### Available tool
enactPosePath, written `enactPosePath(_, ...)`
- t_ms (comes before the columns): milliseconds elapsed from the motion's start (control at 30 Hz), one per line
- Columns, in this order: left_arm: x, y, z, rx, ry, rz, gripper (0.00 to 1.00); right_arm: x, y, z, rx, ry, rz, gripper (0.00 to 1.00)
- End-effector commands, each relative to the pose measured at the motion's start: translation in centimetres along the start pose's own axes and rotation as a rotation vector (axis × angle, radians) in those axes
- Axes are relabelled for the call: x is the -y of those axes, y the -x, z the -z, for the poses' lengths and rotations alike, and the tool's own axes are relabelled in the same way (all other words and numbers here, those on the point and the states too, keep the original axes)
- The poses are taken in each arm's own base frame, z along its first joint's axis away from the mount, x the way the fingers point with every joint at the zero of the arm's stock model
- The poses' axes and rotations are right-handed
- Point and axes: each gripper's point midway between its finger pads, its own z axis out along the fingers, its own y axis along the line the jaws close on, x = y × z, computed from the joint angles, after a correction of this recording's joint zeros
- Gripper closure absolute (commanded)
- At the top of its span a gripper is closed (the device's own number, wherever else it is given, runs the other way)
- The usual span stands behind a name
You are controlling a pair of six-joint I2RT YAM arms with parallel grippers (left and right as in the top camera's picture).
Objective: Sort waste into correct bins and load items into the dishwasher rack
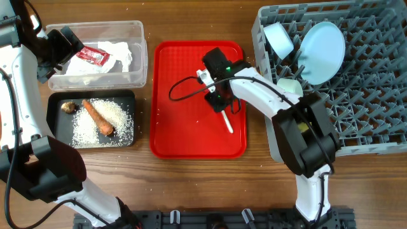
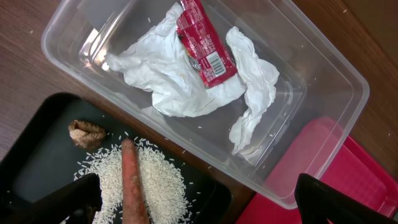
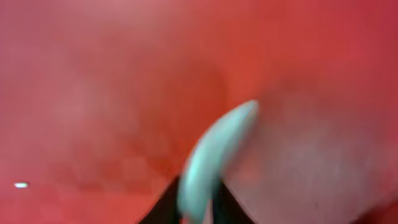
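Observation:
The clear tub [image 1: 137, 76] holds the crumpled white napkin [image 1: 121, 52] and the red wrapper [image 1: 94, 56]; both also show in the left wrist view, napkin [image 2: 168, 74] and wrapper [image 2: 204, 46]. The black tray [image 1: 57, 124] holds the carrot [image 1: 98, 117], the brown lump [image 1: 68, 107] and the rice [image 1: 117, 113]. My left gripper [image 1: 63, 48] is open and empty above the tub's left end [image 2: 202, 202]. My right gripper [image 1: 220, 105] is shut on the white spoon [image 1: 227, 123] on the red tray [image 1: 184, 133]. The right wrist view is blurred but shows the spoon [image 3: 214, 155] between the fingers [image 3: 199, 208].
The grey dishwasher rack [image 1: 375, 102] at the right holds a pale blue plate [image 1: 322, 43], a pale blue bowl [image 1: 278, 39] and another pale dish [image 1: 290, 86]. My right arm reaches across the rack's left edge. The red tray lies between the bins and the rack.

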Motion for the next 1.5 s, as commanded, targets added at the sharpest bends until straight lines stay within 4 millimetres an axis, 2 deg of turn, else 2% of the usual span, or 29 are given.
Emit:
enactPosePath(0,-0.1,0.2,0.7,0.019,0.001,0.01,0.0,0.6,-2.5,-1.7,-0.09,0.026,-0.086,0.96)
enactPosePath(67,-0.1,0.2,0.7,0.019,0.001,0.01,0.0,0.1,-2.3,-1.1,-0.091,0.071,-0.093,0.96)
enactPosePath(100,-0.1,0.3,0.7,0.02,0.001,0.011,0.0,-0.3,-1.8,0.0,-0.082,0.093,-0.096,0.96)
enactPosePath(167,-0.1,0.2,0.7,0.019,0.001,0.01,0.0,-0.5,-0.2,3.7,-0.024,0.114,-0.095,0.96)
enactPosePath(233,-0.1,0.2,0.7,0.019,0.001,0.011,0.0,0.6,1.8,10.7,0.104,0.083,-0.098,0.96)
enactPosePath(267,-0.1,0.2,0.7,0.019,0.001,0.01,0.0,2.0,2.2,14.2,0.182,0.034,-0.112,0.96)
enactPosePath(300,-0.1,0.3,0.7,0.02,0.001,0.011,0.0,4.2,1.8,17.9,0.258,-0.056,-0.142,0.96)
enactPosePath(333,-0.1,0.2,0.7,0.019,0.001,0.01,0.0,6.4,0.8,20.3,0.288,-0.145,-0.177,0.96)
enactPosePath(400,-0.1,0.2,0.7,0.019,0.001,0.01,0.0,11.0,-2.8,24.4,0.302,-0.301,-0.285,0.96)
enactPosePath(433,-0.1,0.2,0.7,0.019,0.001,0.011,0.0,13.7,-5.7,25.8,0.269,-0.368,-0.362,0.95)
enactPosePath(500,-0.1,0.2,0.7,0.019,0.001,0.01,0.0,16.8,-9.2,26.2,0.212,-0.404,-0.467,0.96)
enactPosePath(567,-0.1,0.2,0.7,0.019,0.001,0.01,0.0,20.3,-12.7,25.6,0.163,-0.424,-0.598,0.96)
enactPosePath(633,-0.1,0.2,0.7,0.019,0.001,0.01,0.0,22.8,-15.6,25.1,0.13,-0.433,-0.734,0.96)
enactPosePath(767,-0.1,0.2,0.7,0.019,0.001,0.01,0.0,25.0,-18.7,25.5,0.181,-0.443,-1.116,0.96)
enactPosePath(867,-0.1,0.2,0.7,0.019,0.001,0.01,0.0,25.4,-19.9,24.3,0.192,-0.437,-1.289,0.95)
enactPosePath(967,-0.1,0.2,0.7,0.019,0.001,0.01,0.0,25.1,-21.3,20.3,0.201,-0.435,-1.601,0.96)
enactPosePath(1033,-0.1,0.2,0.7,0.019,0.001,0.01,0.0,25.0,-21.8,18.4,0.198,-0.437,-1.65,0.96)
enactPosePath(1067,-0.1,0.2,0.7,0.019,0.001,0.01,0.0,25.0,-22.0,18.0,0.196,-0.443,-1.651,0.37)
enactPosePath(1100,-0.1,0.2,0.7,0.019,0.001,0.01,0.0,25.1,-22.0,18.0,0.198,-0.45,-1.649,0.06)
enactPosePath(1133,-0.1,0.2,0.7,0.019,0.001,0.01,0.0,25.2,-21.9,18.2,0.208,-0.45,-1.644,0.0)
enactPosePath(1167,-0.1,0.2,0.7,0.019,0.001,0.01,0.0,25.3,-21.7,18.6,0.222,-0.452,-1.628,0.0)
enactPosePath(1233,-0.1,0.2,0.7,0.019,0.001,0.01,0.0,25.4,-20.8,20.3,0.267,-0.437,-1.544,0.0)
enactPosePath(1300,-0.1,0.2,0.7,0.019,0.001,0.01,0.0,24.4,-18.2,24.2,0.387,-0.351,-1.329,0.0)
enactPosePath(1333,-0.1,0.2,0.7,0.019,0.001,0.01,0.0,23.2,-16.4,27.1,0.483,-0.294,-1.202,0.0)
enactPosePath(1367,-0.1,0.2,0.7,0.019,0.001,0.01,0.0,20.9,-14.8,30.9,0.605,-0.237,-1.025,0.0)
enactPosePath(1400,-0.1,0.2,0.7,0.019,0.001,0.01,0.0,19.5,-14.4,33.1,0.671,-0.226,-0.947,0.0)
enactPosePath(1467,-0.1,0.2,0.7,0.019,0.001,0.01,0.0,16.3,-15.0,38.0,0.819,-0.242,-0.882,0.0)
